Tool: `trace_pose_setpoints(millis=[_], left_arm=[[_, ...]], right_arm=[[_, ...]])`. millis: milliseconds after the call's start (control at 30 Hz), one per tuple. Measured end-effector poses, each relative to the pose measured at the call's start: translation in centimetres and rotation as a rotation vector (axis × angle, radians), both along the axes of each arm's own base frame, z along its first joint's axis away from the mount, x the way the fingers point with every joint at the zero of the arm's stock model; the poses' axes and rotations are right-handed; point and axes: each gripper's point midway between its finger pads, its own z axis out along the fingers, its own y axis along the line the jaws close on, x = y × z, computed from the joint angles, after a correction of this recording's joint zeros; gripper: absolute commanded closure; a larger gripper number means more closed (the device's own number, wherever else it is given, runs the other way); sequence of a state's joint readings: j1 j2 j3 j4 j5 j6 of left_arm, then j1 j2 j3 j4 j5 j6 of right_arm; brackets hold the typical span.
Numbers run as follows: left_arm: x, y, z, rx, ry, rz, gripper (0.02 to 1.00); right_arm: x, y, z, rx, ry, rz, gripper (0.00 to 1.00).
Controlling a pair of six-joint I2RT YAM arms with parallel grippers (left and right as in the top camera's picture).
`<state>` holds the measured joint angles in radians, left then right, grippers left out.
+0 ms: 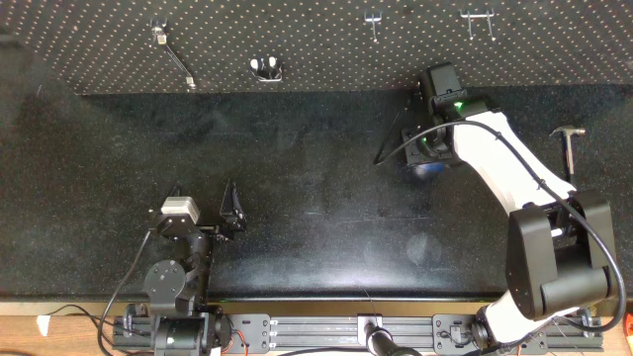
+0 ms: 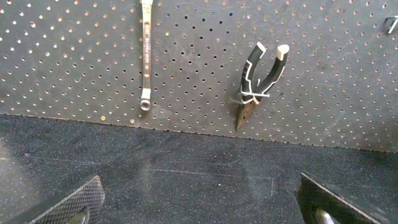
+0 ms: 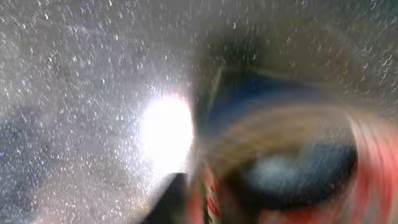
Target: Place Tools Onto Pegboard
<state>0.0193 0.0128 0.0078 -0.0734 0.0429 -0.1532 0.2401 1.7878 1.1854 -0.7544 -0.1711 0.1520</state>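
Right gripper [image 1: 425, 150] holds a blue-edged roll of tape above the black mat [image 1: 316, 198] near the perforated pegboard [image 1: 316, 40]; how firm its hold is cannot be told; a poor grasp would likely drop the tool short of a hook. Left gripper [image 2: 202, 208] stands wide apart, empty. Count: one silver wrench [image 2: 145, 56] and one black-handled pliers [image 2: 258, 81] hung; one dark-handled hammer [image 1: 569, 148] lying on the mat; two bare hooks [image 1: 373, 20].

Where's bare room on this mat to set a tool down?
Free: the mat stretch between the left gripper and right gripper, below the pliers; also the left strip under the wrench. Crowded: the right side, around the right gripper, its roll of tape and the hammer.
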Motion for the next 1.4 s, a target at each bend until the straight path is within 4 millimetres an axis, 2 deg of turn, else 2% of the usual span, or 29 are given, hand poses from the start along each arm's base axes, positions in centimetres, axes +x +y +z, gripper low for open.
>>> trace_pose_setpoints(millis=[133, 200, 300, 333, 400, 467, 533, 600, 667, 767, 800, 900, 967, 1033, 1233, 1400], left_arm=[[0.0, 0.0, 0.0, 0.000, 0.000, 0.000, 0.023], [0.0, 0.0, 0.0, 0.000, 0.000, 0.000, 0.023], [0.0, 0.0, 0.0, 0.000, 0.000, 0.000, 0.023], [0.0, 0.0, 0.0, 0.000, 0.000, 0.000, 0.023], [0.0, 0.0, 0.0, 0.000, 0.000, 0.000, 0.023], [0.0, 0.0, 0.0, 0.000, 0.000, 0.000, 0.023], [0.0, 0.0, 0.0, 0.000, 0.000, 0.000, 0.023], [0.0, 0.0, 0.0, 0.000, 0.000, 0.000, 0.023], [0.0, 0.0, 0.0, 0.000, 0.000, 0.000, 0.023], [0.0, 0.0, 0.0, 0.000, 0.000, 0.000, 0.023], [0.0, 0.0, 0.0, 0.000, 0.000, 0.000, 0.023], [0.0, 0.0, 0.0, 0.000, 0.000, 0.000, 0.023], [0.0, 0.0, 0.0, 0.000, 0.000, 0.000, 0.023], [0.0, 0.0, 0.0, 0.000, 0.000, 0.000, 0.020], [0.0, 0.0, 0.0, 0.000, 0.000, 0.000, 0.023], [0.0, 0.0, 0.0, 0.000, 0.000, 0.000, 0.023]], right_arm=[[0.8, 0.2, 0.7, 0.001, -0.044, 0.010, 0.925], [2.2, 0.6, 2.8, 0.026, -0.141, 0.011, 0.925], [3.1, 1.4, 8.5, 0.072, -0.319, 0.021, 0.925], [3.0, 1.7, 11.2, 0.094, -0.396, 0.028, 0.925], [2.2, 2.5, 17.1, 0.147, -0.554, 0.046, 0.925], [1.0, 3.2, 21.3, 0.192, -0.673, 0.066, 0.925], [-0.3, 4.9, 26.3, 0.260, -0.829, 0.109, 0.925], [-0.7, 6.4, 28.8, 0.293, -0.920, 0.135, 0.925], [-0.4, 7.3, 29.2, 0.280, -0.952, 0.135, 0.925], [1.9, 8.2, 28.3, 0.221, -0.988, 0.092, 0.928], [3.3, 8.6, 27.2, 0.194, -0.989, 0.073, 0.925], [5.6, 9.0, 25.0, 0.145, -0.978, 0.042, 0.925], [6.7, 9.1, 23.6, 0.120, -0.967, 0.030, 0.925], [7.6, 9.5, 23.0, 0.115, -0.978, 0.020, 0.925], [9.3, 10.2, 22.2, 0.120, -1.007, 0.007, 0.925], [10.5, 10.7, 20.6, 0.111, -1.002, 0.004, 0.925]])
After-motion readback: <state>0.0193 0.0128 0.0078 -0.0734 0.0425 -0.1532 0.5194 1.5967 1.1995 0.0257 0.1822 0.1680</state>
